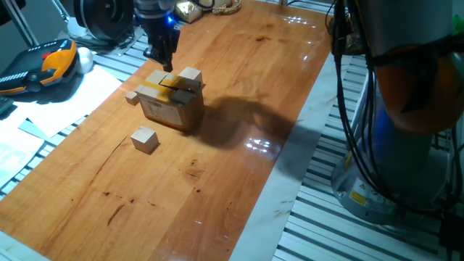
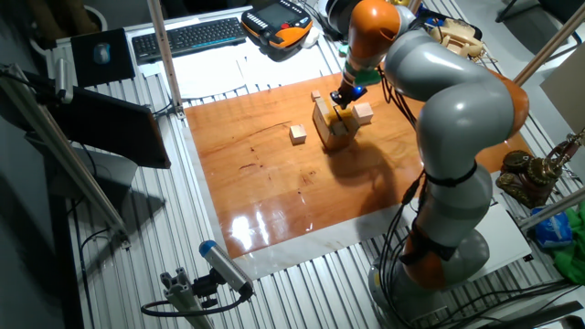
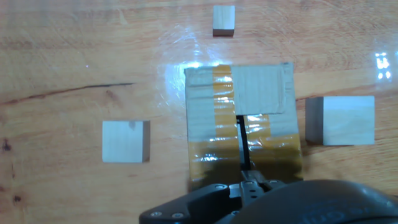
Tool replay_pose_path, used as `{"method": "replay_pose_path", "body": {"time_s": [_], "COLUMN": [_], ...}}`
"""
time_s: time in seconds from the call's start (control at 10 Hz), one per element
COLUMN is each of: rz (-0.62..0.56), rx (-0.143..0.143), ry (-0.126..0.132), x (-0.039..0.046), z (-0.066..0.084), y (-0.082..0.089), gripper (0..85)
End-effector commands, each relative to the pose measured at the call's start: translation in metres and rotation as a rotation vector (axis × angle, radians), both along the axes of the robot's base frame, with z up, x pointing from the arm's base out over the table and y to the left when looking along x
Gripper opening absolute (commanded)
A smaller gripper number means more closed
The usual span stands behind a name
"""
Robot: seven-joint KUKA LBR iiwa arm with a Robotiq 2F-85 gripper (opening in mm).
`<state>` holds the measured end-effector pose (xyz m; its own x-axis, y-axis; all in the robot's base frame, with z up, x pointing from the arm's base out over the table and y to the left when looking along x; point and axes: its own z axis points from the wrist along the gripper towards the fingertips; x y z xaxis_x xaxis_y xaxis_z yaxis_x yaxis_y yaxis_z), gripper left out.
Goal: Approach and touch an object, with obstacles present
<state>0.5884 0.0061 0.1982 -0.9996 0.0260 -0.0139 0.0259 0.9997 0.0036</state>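
The object, a small light-wood cube (image 1: pixel 131 96), lies on the table just left of the cardboard box (image 1: pixel 174 103) with yellow tape and a white label. My gripper (image 1: pixel 167 64) hangs just above the box's far top edge, with its fingers together and nothing between them. In the hand view the small cube (image 3: pixel 224 20) lies beyond the box (image 3: pixel 242 106), and my gripper (image 3: pixel 240 123) shows as a bulky dark shape at the bottom edge. In the other fixed view the small cube (image 2: pixel 316 95) sits behind the box (image 2: pixel 334 125), left of my gripper (image 2: pixel 344 98).
Two larger pale cubes flank the box: one in front left (image 1: pixel 145 139) (image 3: pixel 125 141) (image 2: pixel 298 134), one close behind right (image 1: pixel 190 76) (image 3: pixel 342 120) (image 2: pixel 364 112). An orange-black pendant (image 1: pixel 43 65) and papers lie off the table's left edge.
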Motion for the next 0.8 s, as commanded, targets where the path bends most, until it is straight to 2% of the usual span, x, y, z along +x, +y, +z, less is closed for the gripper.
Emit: {"method": "replay_pose_path", "body": {"time_s": [0.0,0.4,0.5,0.7], "rz": [-0.009,-0.033,-0.035,-0.044], "rx": [0.002,-0.003,-0.021,-0.013], "ry": [0.003,0.006,0.006,0.004], "x": [0.0033,0.0204,0.0231,0.0323], "z": [-0.003,-0.019,-0.022,-0.033], "y": [0.001,0.004,0.007,0.006], "gripper": [0.0,0.0,0.0,0.0]}}
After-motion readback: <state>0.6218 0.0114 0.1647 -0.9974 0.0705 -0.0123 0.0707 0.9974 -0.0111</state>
